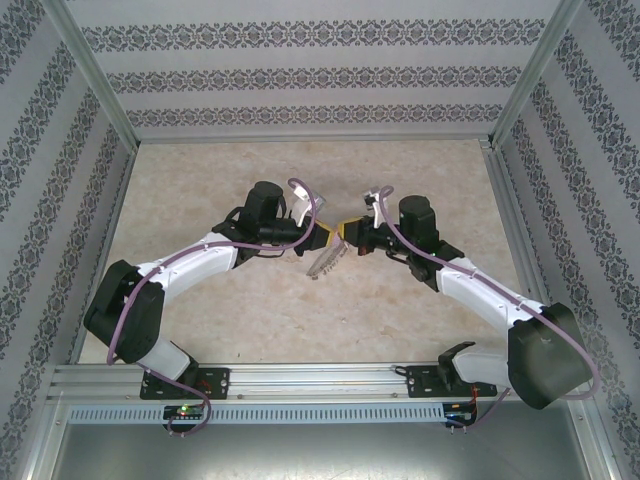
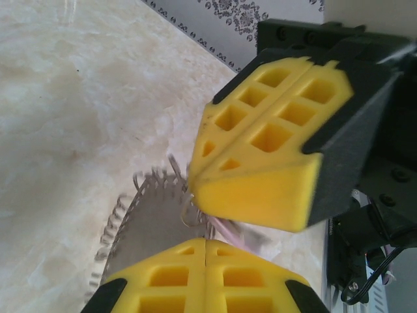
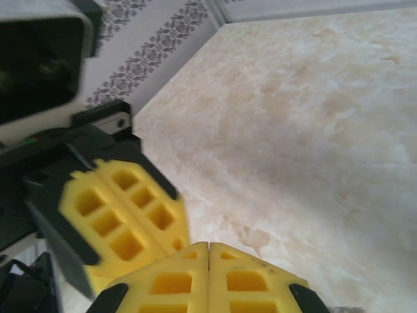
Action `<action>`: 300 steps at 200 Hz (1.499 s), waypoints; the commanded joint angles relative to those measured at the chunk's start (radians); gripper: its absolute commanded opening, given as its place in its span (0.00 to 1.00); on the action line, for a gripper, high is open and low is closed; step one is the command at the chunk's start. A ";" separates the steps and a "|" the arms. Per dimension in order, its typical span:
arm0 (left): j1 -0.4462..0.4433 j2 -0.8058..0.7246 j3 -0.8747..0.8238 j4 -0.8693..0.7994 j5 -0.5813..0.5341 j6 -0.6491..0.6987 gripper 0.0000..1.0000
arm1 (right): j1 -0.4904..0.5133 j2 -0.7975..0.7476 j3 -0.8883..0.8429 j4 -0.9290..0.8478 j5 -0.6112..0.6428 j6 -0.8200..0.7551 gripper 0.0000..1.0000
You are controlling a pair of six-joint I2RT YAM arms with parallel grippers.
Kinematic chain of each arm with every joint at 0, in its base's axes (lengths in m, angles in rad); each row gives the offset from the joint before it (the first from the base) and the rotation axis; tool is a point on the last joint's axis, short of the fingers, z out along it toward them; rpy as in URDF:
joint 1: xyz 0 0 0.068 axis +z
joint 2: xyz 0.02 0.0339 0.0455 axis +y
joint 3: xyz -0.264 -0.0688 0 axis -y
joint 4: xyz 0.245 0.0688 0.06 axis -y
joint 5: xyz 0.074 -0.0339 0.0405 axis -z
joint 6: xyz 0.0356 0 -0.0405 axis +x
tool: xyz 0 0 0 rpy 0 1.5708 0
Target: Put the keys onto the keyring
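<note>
Left gripper (image 2: 205, 251) clamps keyring (image 2: 127, 218), lower left. Right gripper (image 2: 199, 182) closed at rim, contents unclear. Steady ring, thread slowly.

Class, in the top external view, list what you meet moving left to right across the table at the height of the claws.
In order: left arm → left claw → right claw → right arm. The keyring, hanging beneath where the claws meet, is left out.

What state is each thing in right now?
keyring: hanging tilted from the left fingers, above the table.
left fingers: closed, pinching the keyring's rim.
right fingers: closed together, tip at the keyring's rim; contents unclear.
</note>
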 commanded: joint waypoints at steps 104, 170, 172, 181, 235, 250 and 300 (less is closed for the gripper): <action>-0.017 -0.029 0.010 0.007 -0.030 0.014 0.01 | -0.068 -0.124 -0.111 -0.059 0.166 0.024 0.00; -0.164 0.060 0.061 -0.281 -0.139 0.167 0.42 | -0.161 -0.270 -0.175 -0.329 0.398 0.120 0.00; -0.169 0.066 0.060 -0.281 -0.139 0.165 0.43 | -0.162 -0.273 -0.178 -0.335 0.401 0.122 0.00; -0.188 0.088 0.059 -0.282 -0.136 0.162 0.46 | -0.166 -0.283 -0.186 -0.360 0.408 0.123 0.00; -0.227 0.180 0.049 -0.187 -0.165 0.047 0.50 | -0.153 -0.299 -0.248 -0.473 0.313 0.155 0.00; -0.226 0.194 0.045 -0.134 -0.193 -0.003 0.51 | -0.136 -0.315 -0.275 -0.499 0.303 0.167 0.00; -0.220 0.241 0.086 -0.049 -0.386 -0.128 0.51 | -0.076 -0.285 -0.322 -0.473 0.261 0.218 0.00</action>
